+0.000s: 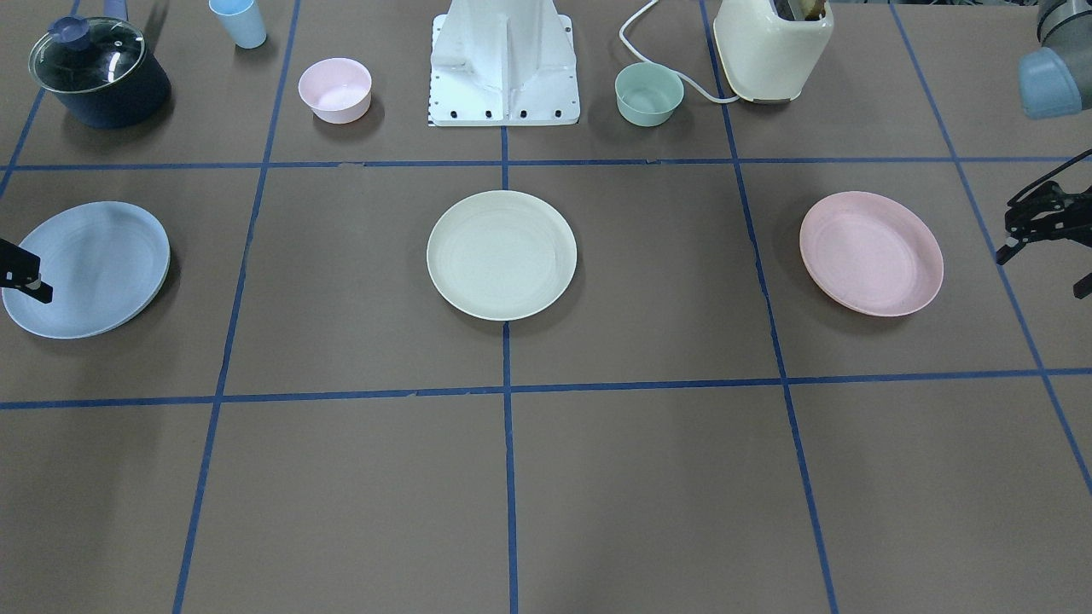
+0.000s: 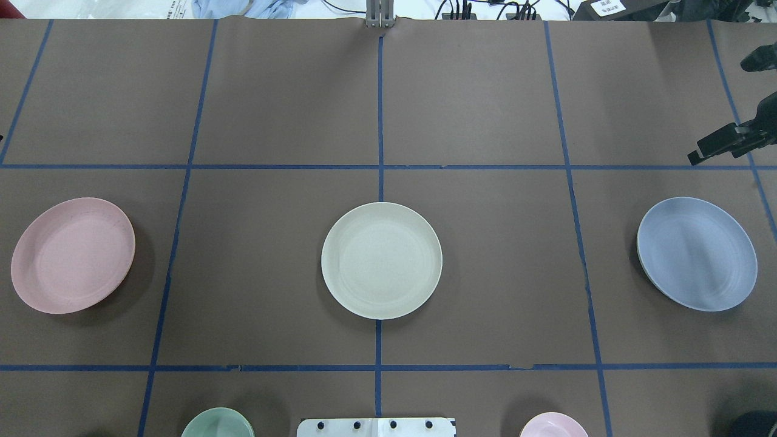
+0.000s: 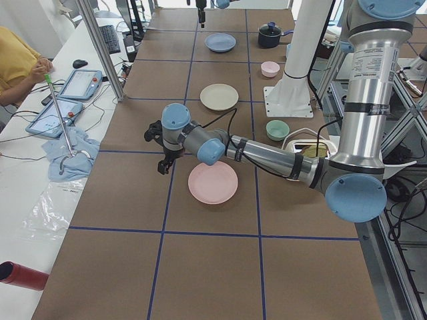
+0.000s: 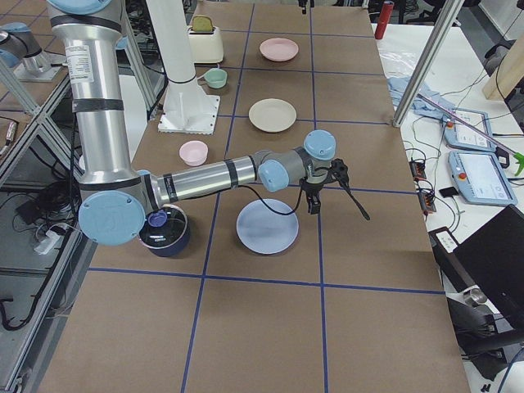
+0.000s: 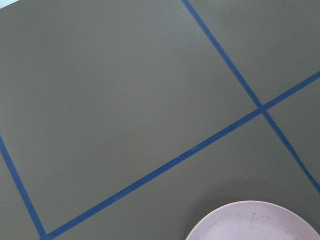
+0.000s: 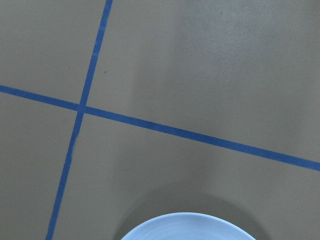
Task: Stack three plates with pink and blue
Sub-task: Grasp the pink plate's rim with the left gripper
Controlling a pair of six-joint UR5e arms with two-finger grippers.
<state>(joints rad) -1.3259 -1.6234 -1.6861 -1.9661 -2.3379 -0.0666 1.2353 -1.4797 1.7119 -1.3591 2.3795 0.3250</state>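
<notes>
Taped brown table (image 1: 546, 495) | pink plate (image 1: 871, 253), cream plate (image 1: 502, 255), blue plate (image 1: 90, 269) apart | both jaws spread

Left plate (image 2: 73, 255), middle plate (image 2: 381, 260), right plate (image 2: 697, 254) in row on desk (image 2: 485, 109), left bowl (image 1: 648, 94), right bowl (image 1: 334, 89) flanking robot base (image 1: 503, 77)

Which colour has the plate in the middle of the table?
Cream-white; the middle plate shows best in the overhead exterior view.
</notes>
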